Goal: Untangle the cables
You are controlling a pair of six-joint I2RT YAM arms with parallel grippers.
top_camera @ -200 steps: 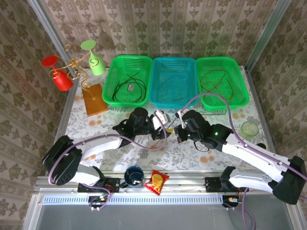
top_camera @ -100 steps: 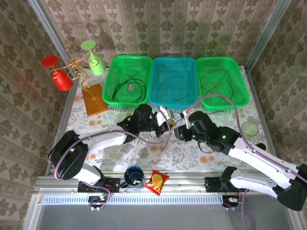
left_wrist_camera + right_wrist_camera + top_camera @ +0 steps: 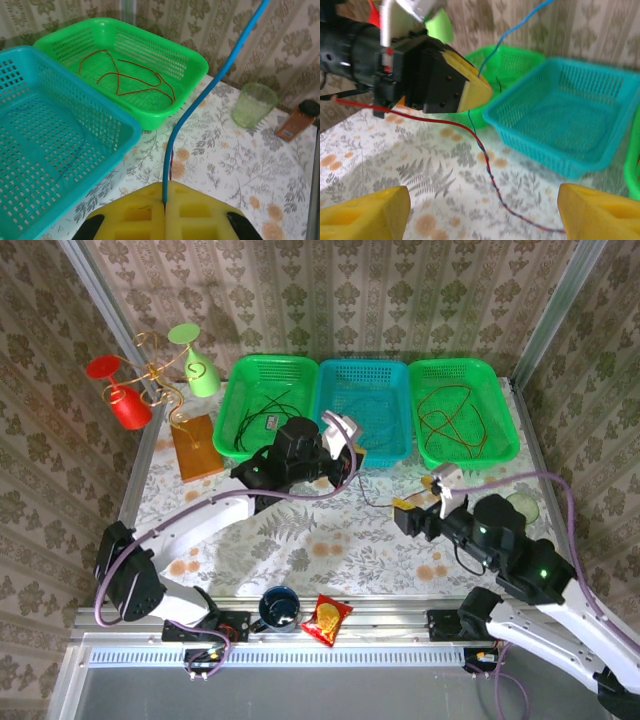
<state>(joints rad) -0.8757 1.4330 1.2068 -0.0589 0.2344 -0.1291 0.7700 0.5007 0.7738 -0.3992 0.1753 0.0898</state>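
My left gripper [image 3: 350, 452] hovers at the front left corner of the teal basket [image 3: 362, 410], its yellow pads [image 3: 195, 212] shut on a blue cable [image 3: 200, 100] that rises up and away. Below it the blue cable twists together with a red cable [image 3: 490, 167] that trails across the tablecloth; the twisted run [image 3: 368, 498] lies between the two arms. My right gripper [image 3: 482, 215] is open, its fingers [image 3: 365, 210] wide apart with nothing between them, and stands back at the right [image 3: 420, 495]. The left gripper [image 3: 467, 90] faces it.
Black cables [image 3: 270, 425] lie in the left green basket, red cables [image 3: 125, 75] in the right green basket [image 3: 465, 410]. A wire stand with red and green glasses [image 3: 150, 380] is at the far left. A green cup [image 3: 520, 507], blue mug [image 3: 280, 608] and snack packet [image 3: 326, 618] sit nearby.
The left gripper has lifted back toward the teal basket with the blue cable. The right arm has drawn away to the right, widening the gap between the two grippers.
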